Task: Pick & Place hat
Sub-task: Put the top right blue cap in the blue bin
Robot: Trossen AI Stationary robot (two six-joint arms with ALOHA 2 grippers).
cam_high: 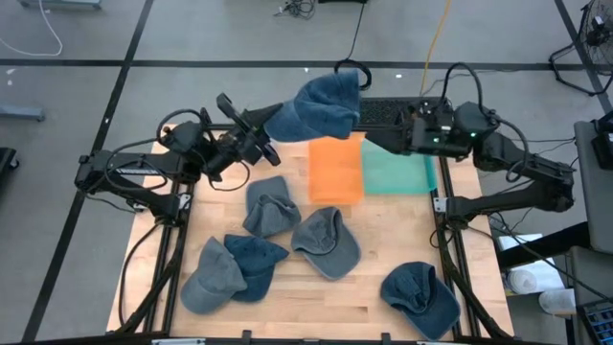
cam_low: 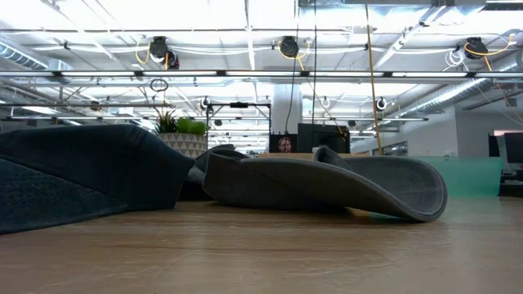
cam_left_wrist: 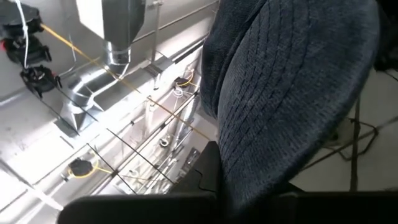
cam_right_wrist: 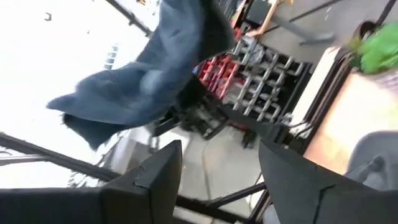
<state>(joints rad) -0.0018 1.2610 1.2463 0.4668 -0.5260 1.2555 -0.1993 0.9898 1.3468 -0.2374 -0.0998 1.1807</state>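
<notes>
We see a dark blue corduroy hat (cam_left_wrist: 292,93) filling much of the left wrist view, its ribbed fabric hanging from the left gripper (cam_left_wrist: 249,202), whose dark fingers are closed on the cloth. Behind it are a silver ventilation duct (cam_left_wrist: 118,37), yellow cables (cam_left_wrist: 74,53) and metal ceiling framework (cam_left_wrist: 143,149).

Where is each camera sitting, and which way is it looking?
High view: above the table, looking straight down; both arms show, the left end effector shut on the blue hat.
Low view: at tabletop height, looking level across a grey hat; no arm shows.
Left wrist view: on the left arm, tilted toward the ceiling; the blue hat fills it.
Right wrist view: on the right arm, past its open end effector toward the blue hat.
Shared: high and both wrist views show the same lifted hat.
</notes>
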